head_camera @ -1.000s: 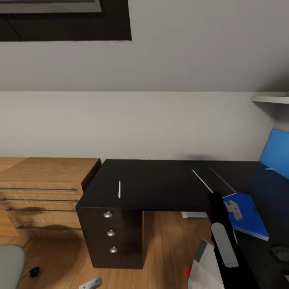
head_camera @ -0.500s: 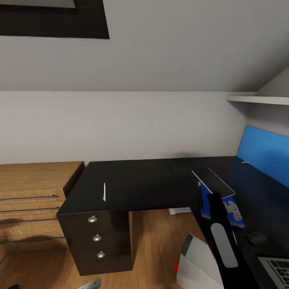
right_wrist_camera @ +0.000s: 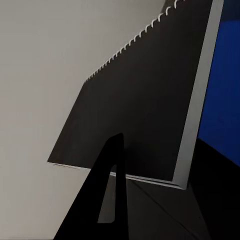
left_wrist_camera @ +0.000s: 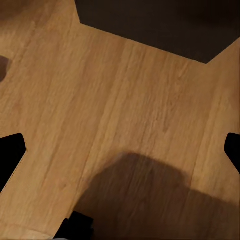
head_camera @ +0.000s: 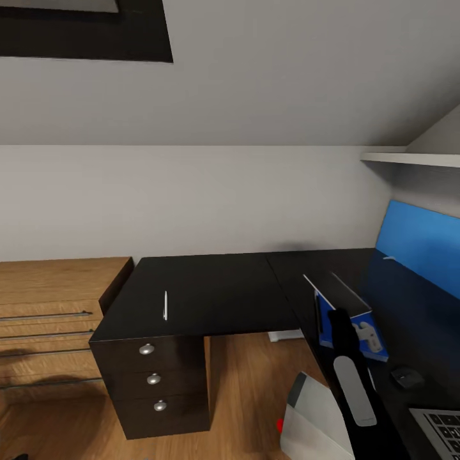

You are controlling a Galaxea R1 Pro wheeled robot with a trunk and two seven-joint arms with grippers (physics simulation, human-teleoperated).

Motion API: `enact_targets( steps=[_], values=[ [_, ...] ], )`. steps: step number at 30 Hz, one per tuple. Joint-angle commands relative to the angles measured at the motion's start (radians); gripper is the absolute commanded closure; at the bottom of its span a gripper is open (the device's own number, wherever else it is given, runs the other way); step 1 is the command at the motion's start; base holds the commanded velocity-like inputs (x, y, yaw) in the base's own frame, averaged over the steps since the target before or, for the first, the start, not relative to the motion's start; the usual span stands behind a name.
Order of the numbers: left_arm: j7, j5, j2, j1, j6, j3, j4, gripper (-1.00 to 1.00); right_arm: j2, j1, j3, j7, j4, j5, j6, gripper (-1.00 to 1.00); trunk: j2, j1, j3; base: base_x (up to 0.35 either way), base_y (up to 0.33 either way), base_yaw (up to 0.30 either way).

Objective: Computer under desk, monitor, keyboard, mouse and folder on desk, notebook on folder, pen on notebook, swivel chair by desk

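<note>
The spiral-bound notebook (head_camera: 337, 289), dark-covered and flat, hangs tilted above the blue folder (head_camera: 348, 322) on the black surface (head_camera: 217, 291). A thin white pen (head_camera: 165, 305) lies alone near the surface's front edge. The right pincer (head_camera: 350, 319) is closed on the notebook's edge. Whether the left pincer is open, I cannot tell.

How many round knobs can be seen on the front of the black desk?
3, in one column on the desk's drawer front: top knob, middle knob, bottom knob. Others may be hidden.
</note>
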Motion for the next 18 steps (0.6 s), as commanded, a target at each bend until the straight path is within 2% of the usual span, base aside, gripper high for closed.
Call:
enact_targets(
  steps=[1, 4, 15, 18],
  values=[
    [0.006, 0.005, 0.001, 0.000, -0.025, -0.005, 0.015, -1.00, 0.001, -0.001, 0.000, -0.001, 0.000, -0.010, -0.005, 1.00, -0.001, 0.000, -0.001, 0.000, 0.000, 0.000],
    [0.005, 0.006, 0.001, 0.000, -0.052, -0.006, 0.029, -1.00, 0.020, -0.001, -0.002, 0.000, 0.004, -0.009, -0.006, 1.00, -0.001, 0.000, -0.001, 0.000, 0.000, 0.000],
    [0.005, 0.007, 0.000, 0.000, -0.053, -0.007, 0.029, -1.00, 0.019, -0.001, -0.006, -0.011, 0.010, -0.003, -0.008, 1.00, -0.001, 0.000, -0.001, 0.000, 0.000, 0.000],
    [0.006, 0.007, 0.000, 0.000, -0.053, -0.007, 0.029, -1.00, 0.016, -0.001, -0.009, -0.042, 0.016, -0.001, -0.008, 1.00, -0.001, 0.000, -0.001, 0.000, 0.000, 0.000]
  ],
)
